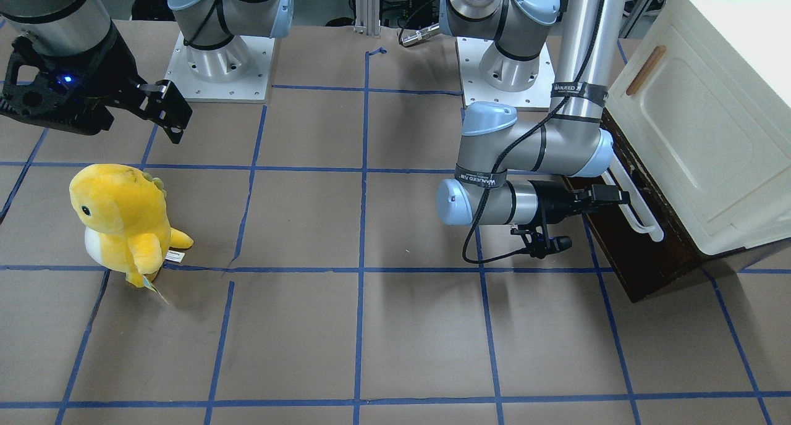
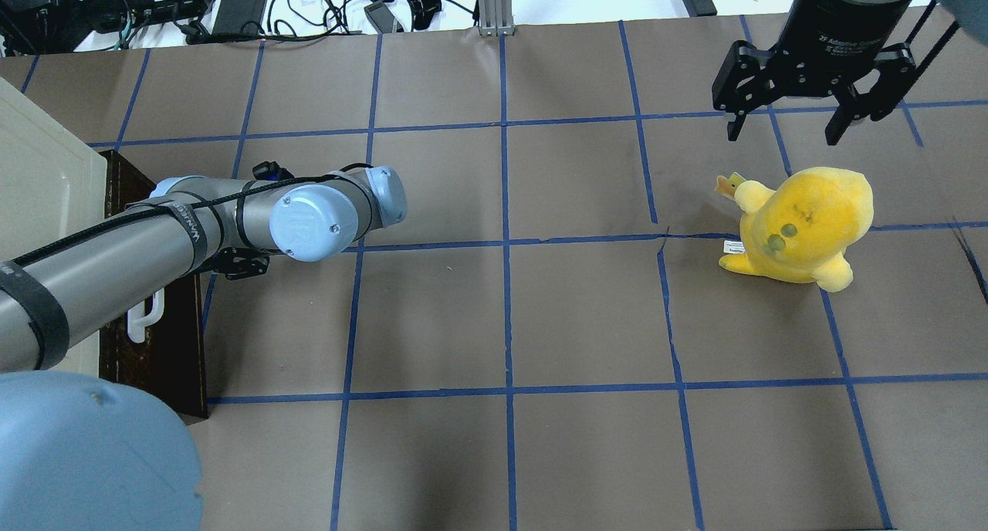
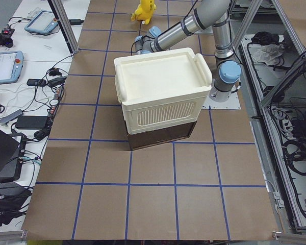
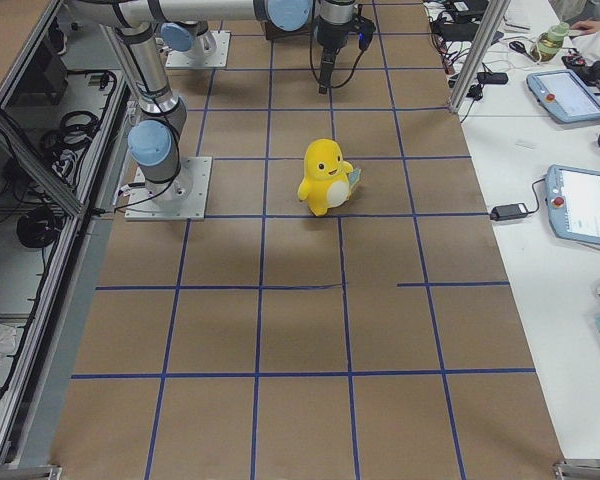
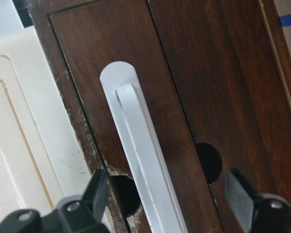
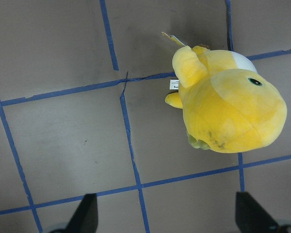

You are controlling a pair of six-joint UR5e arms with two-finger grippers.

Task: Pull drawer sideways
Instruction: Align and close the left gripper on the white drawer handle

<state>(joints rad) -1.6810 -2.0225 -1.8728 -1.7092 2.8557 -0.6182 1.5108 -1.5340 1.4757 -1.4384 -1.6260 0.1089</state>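
- Closest in, the left gripper (image 5: 167,194) is right up against the foot of the cream plastic cabinet (image 1: 698,122). Its black fingers (image 5: 96,191) are spread wide: released, nothing pinched.
- Between those fingers runs the long white bar handle (image 5: 136,160), with one finger on each side. Neither looks to be touching it, as dark wood shows in both gaps from the wrist view.
- Just behind the handle is the wide dark brown wooden drawer (image 1: 624,252), above another like it and under the cream door. None of its inside shows, so I'd call it shut, or as near as makes no difference.
- My read is that the reach is done and the grasp isn't made. The pull hasn't begun.
- Next up, I reckon, is to clench squarely on the bar, then draw straight out from the cabinet, sideways across the table and level. A crooked grip could let the bar slip, and a hard tug might drag the whole cabinet along.
- Further off, well apart from the cabinet, a yellow plush toy (image 2: 803,222) stands upright on the brown paper-covered table (image 2: 432,322).
- Farthest from the cabinet, the right gripper (image 2: 785,130) hangs above the table near the toy. Its fingers are apart and it holds nothing. It looks idle to me.
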